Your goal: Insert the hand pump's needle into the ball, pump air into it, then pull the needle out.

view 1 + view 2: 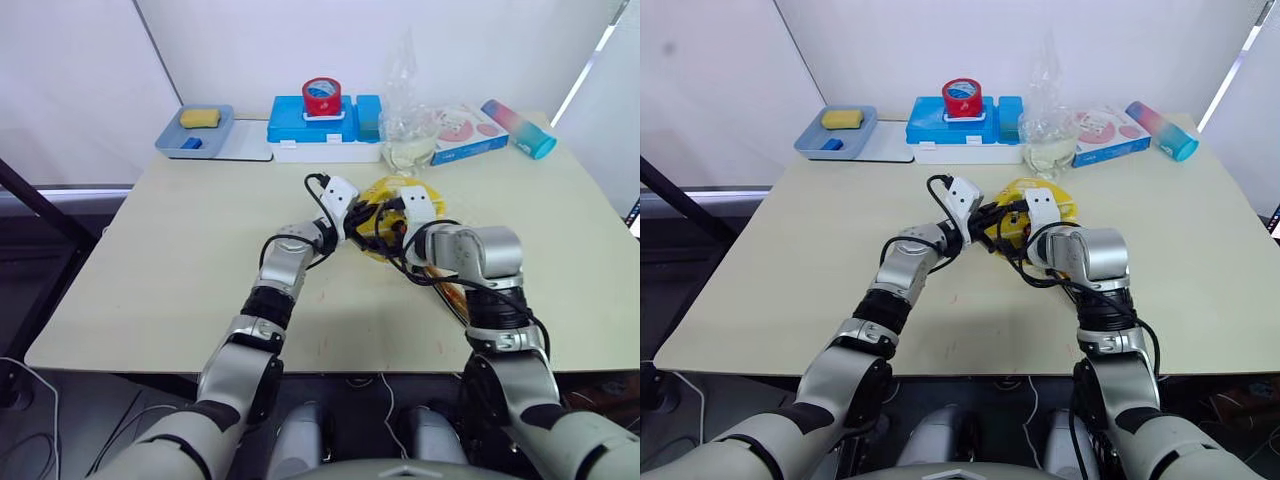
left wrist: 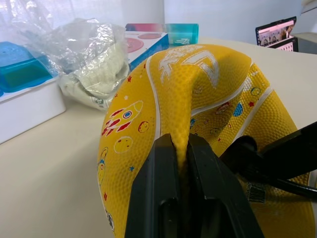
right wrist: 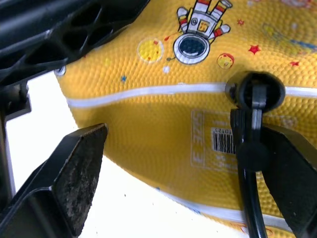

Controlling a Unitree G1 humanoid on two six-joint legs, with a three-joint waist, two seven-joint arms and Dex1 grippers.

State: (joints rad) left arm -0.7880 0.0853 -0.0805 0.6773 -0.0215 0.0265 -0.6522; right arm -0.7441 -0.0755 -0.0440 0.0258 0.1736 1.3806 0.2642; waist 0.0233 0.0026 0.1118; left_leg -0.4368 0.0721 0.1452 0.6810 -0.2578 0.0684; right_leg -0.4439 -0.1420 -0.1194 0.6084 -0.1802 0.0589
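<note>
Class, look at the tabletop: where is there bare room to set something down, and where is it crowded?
Bare table lies on the robot's left, from the grey tray to the near edge, and on its right below the teal bottle. The far edge is crowded: tray, blue box, plastic bag. The centre holds the ball.

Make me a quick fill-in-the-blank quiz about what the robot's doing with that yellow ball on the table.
1. The left gripper pinches a raised fold of the ____ ball.
2. The needle's black fitting sits against a ____ seam line of the ball.
3. The right gripper is ____, one finger beside the hose.
4. A red roll of tape rests on the ____ box.

Missing words: yellow; white; open; blue
</note>
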